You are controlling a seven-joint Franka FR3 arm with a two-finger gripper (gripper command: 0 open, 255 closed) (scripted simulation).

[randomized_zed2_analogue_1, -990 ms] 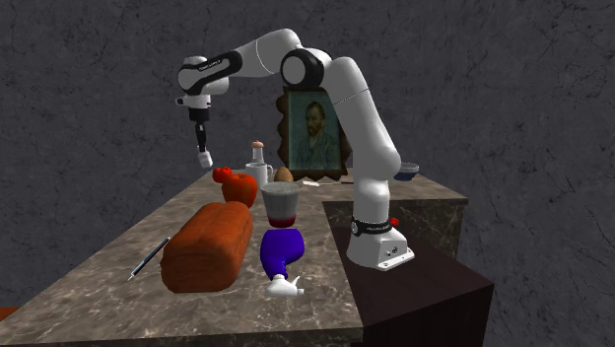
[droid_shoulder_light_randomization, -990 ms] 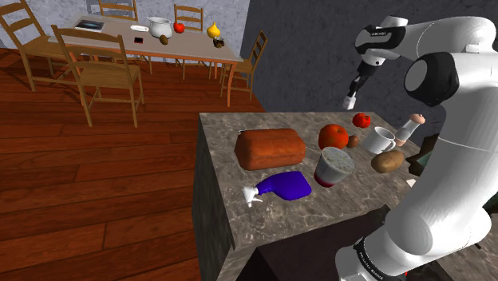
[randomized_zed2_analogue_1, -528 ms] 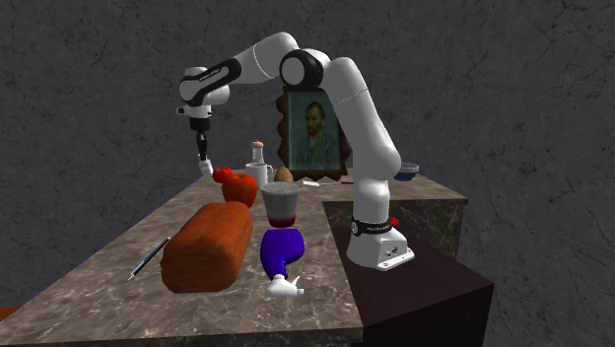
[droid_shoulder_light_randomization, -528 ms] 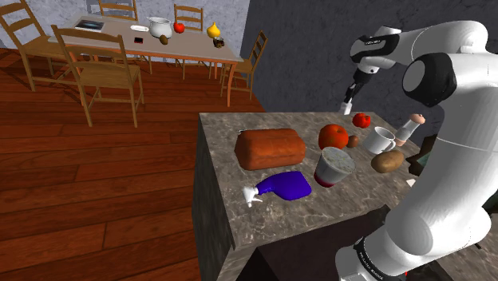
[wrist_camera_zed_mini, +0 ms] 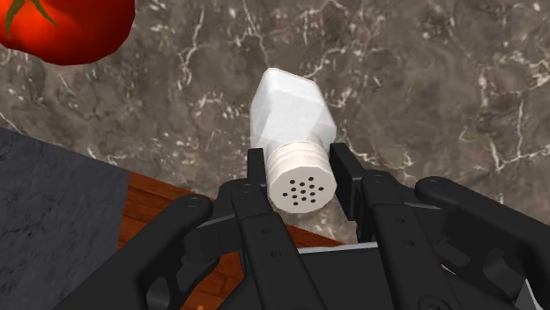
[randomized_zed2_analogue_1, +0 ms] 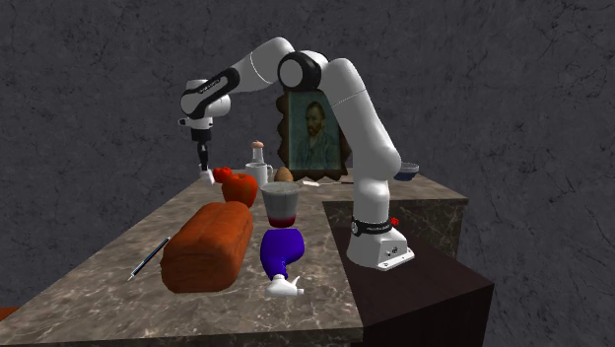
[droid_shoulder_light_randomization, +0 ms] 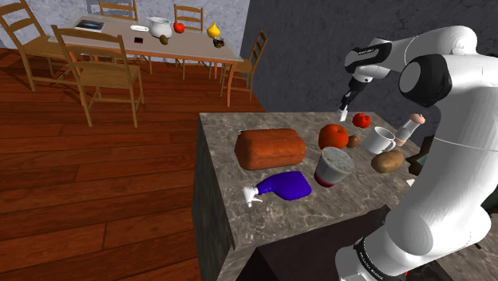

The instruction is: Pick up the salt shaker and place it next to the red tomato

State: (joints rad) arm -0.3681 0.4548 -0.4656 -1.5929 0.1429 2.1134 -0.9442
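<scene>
Two fingers pinch the salt shaker (wrist_camera_zed_mini: 291,110); released tilted near the surface (wrist_camera_zed_mini: 423,88) edge, it could topple off, missing the upper-left tomato (wrist_camera_zed_mini: 66,26).

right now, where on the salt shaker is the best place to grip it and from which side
By the round ribbed cap, from above along its length. The salt shaker hangs cap-up under the gripper, whose fingers clasp the cap on opposite sides; it is narrower than the squarish body, so they span it easily.
</scene>
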